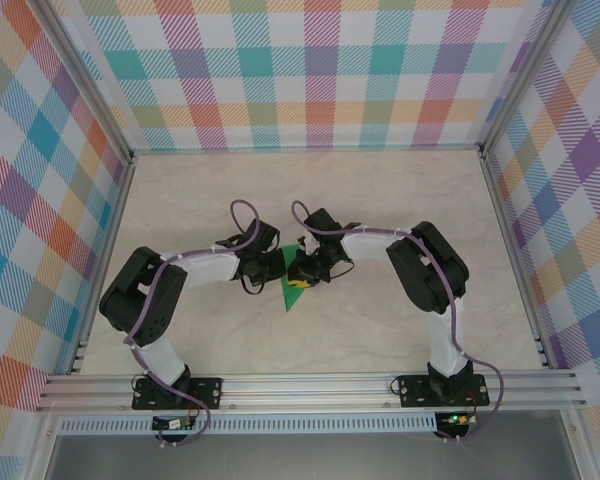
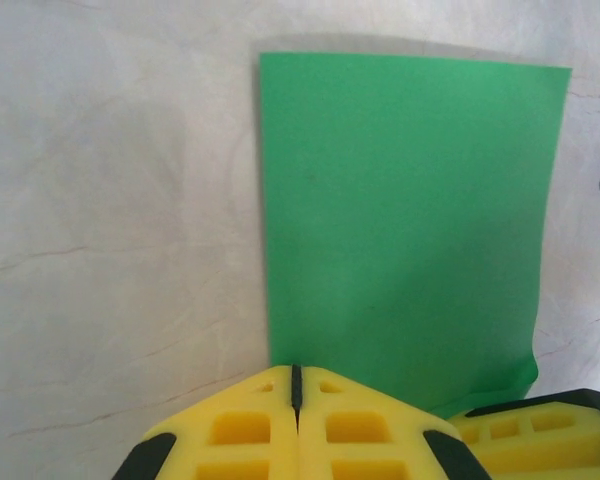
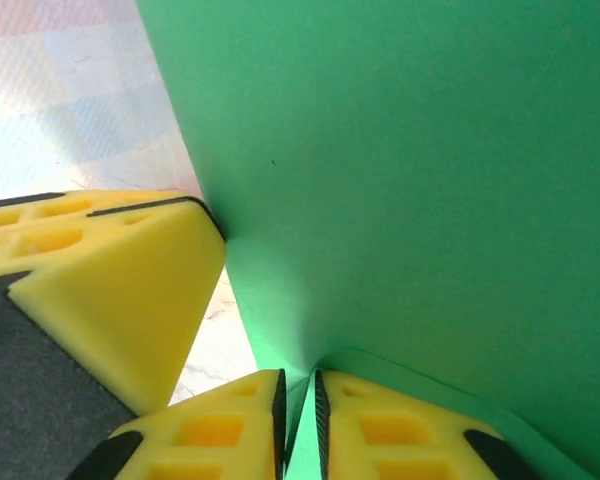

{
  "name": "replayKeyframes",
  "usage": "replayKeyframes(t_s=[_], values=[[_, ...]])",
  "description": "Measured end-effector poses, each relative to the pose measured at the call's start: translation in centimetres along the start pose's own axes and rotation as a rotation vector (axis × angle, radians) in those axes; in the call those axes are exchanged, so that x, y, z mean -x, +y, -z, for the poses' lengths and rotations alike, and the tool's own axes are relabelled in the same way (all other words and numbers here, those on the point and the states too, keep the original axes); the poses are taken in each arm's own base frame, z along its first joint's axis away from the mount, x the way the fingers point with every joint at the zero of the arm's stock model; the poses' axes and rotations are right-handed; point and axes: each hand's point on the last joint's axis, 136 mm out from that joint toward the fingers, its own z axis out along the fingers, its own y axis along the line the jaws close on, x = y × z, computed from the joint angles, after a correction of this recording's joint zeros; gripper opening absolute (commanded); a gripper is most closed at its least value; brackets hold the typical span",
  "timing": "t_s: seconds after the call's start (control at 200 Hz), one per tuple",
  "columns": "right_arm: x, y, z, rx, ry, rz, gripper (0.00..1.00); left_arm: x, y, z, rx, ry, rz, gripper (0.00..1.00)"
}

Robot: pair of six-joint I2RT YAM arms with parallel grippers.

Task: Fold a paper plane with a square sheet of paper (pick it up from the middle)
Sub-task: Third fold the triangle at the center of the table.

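Sheet of paper (image 2: 410,220) at tips of shut left pincer (image 2: 296,374), its edge inside slightly spread right pincer (image 3: 300,380).

Both arms bend inward from their bases, the left arm (image 1: 195,265) reaching the green paper (image 1: 289,293) from its left side and the right arm (image 1: 400,245) from its right, wrists close together above it. The left gripper (image 2: 296,400) has its jaws pressed together, tips at the paper's edge. The right gripper (image 3: 298,410), just beside it, has its jaws a sliver apart with paper in the gap.
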Motion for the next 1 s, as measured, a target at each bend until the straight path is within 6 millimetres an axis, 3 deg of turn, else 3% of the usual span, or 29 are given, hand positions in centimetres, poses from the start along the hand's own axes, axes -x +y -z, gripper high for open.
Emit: replayKeyframes(t_s=[0.25,0.395,0.605,0.685,0.84,1.005], values=[[0.0,0.7,0.0,0.021,0.005,0.016,0.37,2.2,1.1,3.7,0.013,-0.093,0.08,0.0],[0.0,0.9,0.0,0.025,0.007,0.019,0.39,1.5,1.5,4.8,-0.005,-0.098,0.095,0.0],[0.0,1.0,0.1,0.031,0.006,0.024,0.42,-0.5,1.4,4.5,-0.061,-0.027,0.095,0.0],[0.0,1.0,0.1,0.03,0.006,0.024,0.38,-0.8,0.7,4.3,-0.105,-0.01,0.095,0.0],[0.1,0.4,-0.1,0.009,-0.005,0.023,0.19,-1.2,-0.2,4.2,-0.167,0.01,0.103,0.0],[0.1,-0.3,-0.2,-0.012,-0.01,0.017,0.08,-1.5,-0.8,3.8,-0.207,0.025,0.113,0.0]])
